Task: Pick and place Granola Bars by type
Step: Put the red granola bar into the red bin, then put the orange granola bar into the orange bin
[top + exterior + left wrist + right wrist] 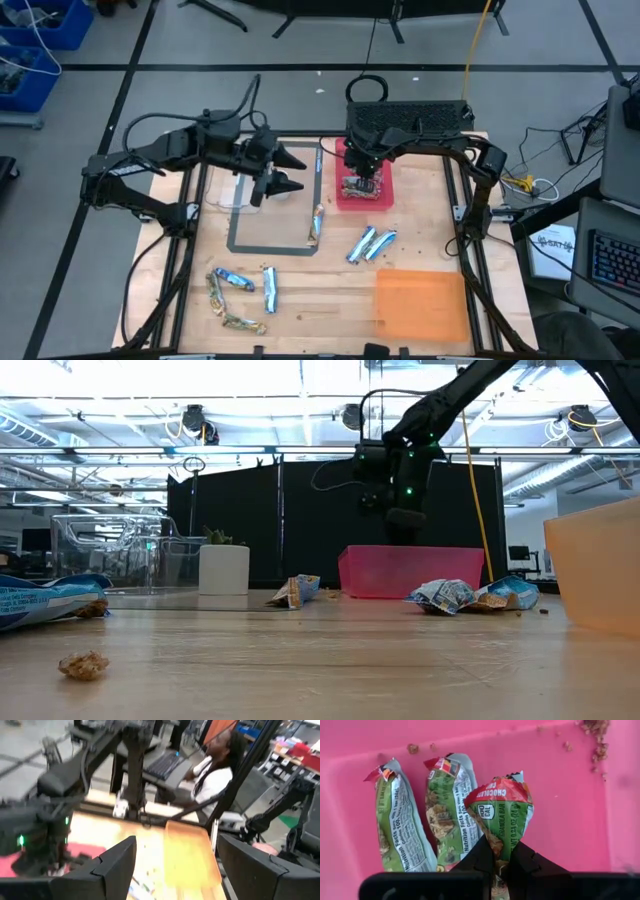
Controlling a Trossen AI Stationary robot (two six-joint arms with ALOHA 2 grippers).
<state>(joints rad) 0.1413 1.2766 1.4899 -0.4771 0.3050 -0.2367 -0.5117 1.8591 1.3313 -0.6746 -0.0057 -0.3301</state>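
My right gripper (pixel 501 856) is over the pink bin (pixel 385 195), shut on a green-and-red granola bar (pixel 502 815). Two more green bars (pixel 400 830) (pixel 447 815) lie flat on the bin's floor. In the high view, two blue bars (pixel 362 243) (pixel 381 241) lie at the table's middle. A brownish one (pixel 316 222) lies by the grey tape outline, and several bars (pixel 232 279) lie near the left front. My left gripper (pixel 288 172) hangs open above the table, left of the pink bin, touching nothing. My right gripper pinches the green-and-red bar near its middle between its two fingers, coming from above and pointing down into the pink bin. The bar reaches out from the fingers, red end (pixel 496 790) farthest. Whether that end touches the bin floor I cannot tell.
An orange bin (pixel 420 302) sits at the right front. A clear container (pixel 232 192) stands under the left arm, and a white pot with a green plant (pixel 222 568) shows in the low view. Crumbs (pixel 84 664) dot the wood. A person (pixel 215 775) sits beyond the table's right edge.
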